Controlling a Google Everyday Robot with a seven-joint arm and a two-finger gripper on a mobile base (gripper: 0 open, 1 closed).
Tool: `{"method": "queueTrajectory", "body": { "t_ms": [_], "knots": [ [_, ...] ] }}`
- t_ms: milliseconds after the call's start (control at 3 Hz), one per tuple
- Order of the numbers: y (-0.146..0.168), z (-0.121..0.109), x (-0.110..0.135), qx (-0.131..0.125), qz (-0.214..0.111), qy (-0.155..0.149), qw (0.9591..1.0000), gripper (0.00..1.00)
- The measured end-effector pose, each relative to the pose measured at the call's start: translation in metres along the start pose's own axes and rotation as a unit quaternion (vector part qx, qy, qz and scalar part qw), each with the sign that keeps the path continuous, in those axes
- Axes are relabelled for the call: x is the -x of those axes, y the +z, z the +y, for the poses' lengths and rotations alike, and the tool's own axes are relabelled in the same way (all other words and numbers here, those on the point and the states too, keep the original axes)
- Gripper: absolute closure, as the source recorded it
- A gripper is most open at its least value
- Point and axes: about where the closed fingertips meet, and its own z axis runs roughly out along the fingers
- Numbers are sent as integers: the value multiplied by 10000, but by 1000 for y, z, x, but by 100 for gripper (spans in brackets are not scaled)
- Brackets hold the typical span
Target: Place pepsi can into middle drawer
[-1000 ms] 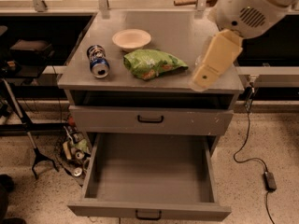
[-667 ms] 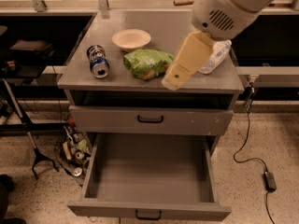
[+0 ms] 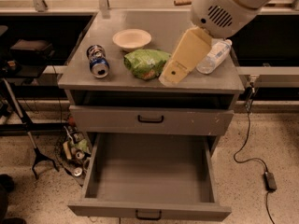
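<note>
The pepsi can point(image 3: 97, 61) lies on its side on the grey cabinet top point(image 3: 187, 27), near the left edge, with its silver top facing the front. The middle drawer point(image 3: 149, 174) is pulled wide open below and holds nothing. My gripper point(image 3: 169, 76) hangs from the white arm over the right part of the cabinet top, just right of a green bag, well to the right of the can. Nothing shows in its grasp.
A cream bowl point(image 3: 131, 38) stands behind the can. A green chip bag point(image 3: 146, 63) lies mid-top. A clear water bottle point(image 3: 213, 56) lies at the right, behind my gripper. The upper drawer point(image 3: 150, 119) is shut. Cables and clutter lie on the floor on both sides.
My gripper has moved left across the cabinet top, from the right edge towards the green bag, uncovering the water bottle. The can and the drawer have not moved.
</note>
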Motion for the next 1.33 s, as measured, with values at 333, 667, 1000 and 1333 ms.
{"method": "queueTrajectory", "body": {
  "t_ms": [333, 667, 1000, 1333],
  "knots": [
    [-2, 0, 7, -65, 16, 213, 9998, 0],
    [18, 4, 43, -175, 34, 413, 9990, 0],
    [56, 10, 84, -142, -48, 743, 9971, 0],
    [98, 23, 118, -62, -48, 1150, 9933, 0]
  ]
}}
